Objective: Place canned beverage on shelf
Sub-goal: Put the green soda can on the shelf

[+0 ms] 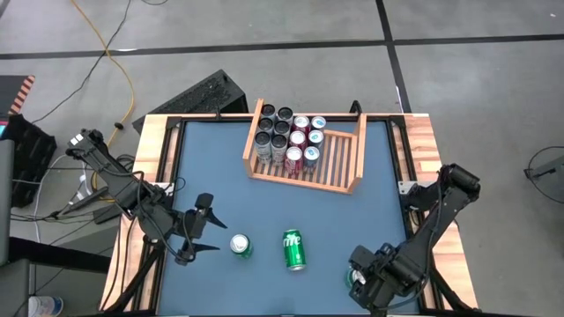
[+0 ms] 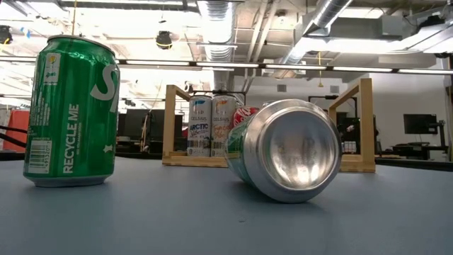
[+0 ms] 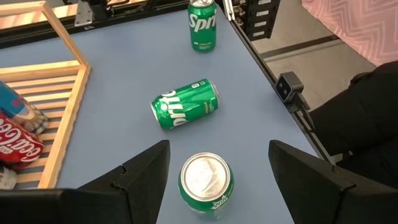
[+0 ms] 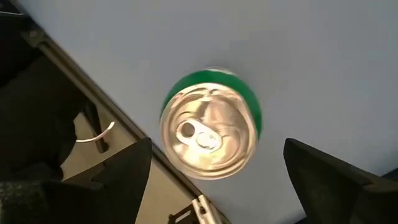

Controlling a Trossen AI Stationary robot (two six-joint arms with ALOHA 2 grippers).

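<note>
Three green canned beverages are on the blue table. One stands upright (image 1: pixel 241 246) (image 3: pixel 206 183) just right of my open left gripper (image 1: pixel 204 231) (image 3: pixel 219 149), in line with the gap between the fingers but not touching them. Another lies on its side (image 1: pixel 293 249) (image 3: pixel 185 104) (image 2: pixel 290 149). The third stands upright (image 1: pixel 355 278) (image 4: pixel 209 130) at the near right. My open right gripper (image 1: pixel 363 278) (image 4: pixel 217 144) points down above it, a finger on either side, clear of it. The wooden shelf (image 1: pixel 352 163) (image 2: pixel 357 120) stands at the far middle.
Several cans, dark, silver and red (image 1: pixel 286 136), fill the left part of the shelf, and its right slats are bare. Wooden rails (image 1: pixel 150 150) border the table's left and right sides. A small camera (image 3: pixel 290 87) sits at the near edge.
</note>
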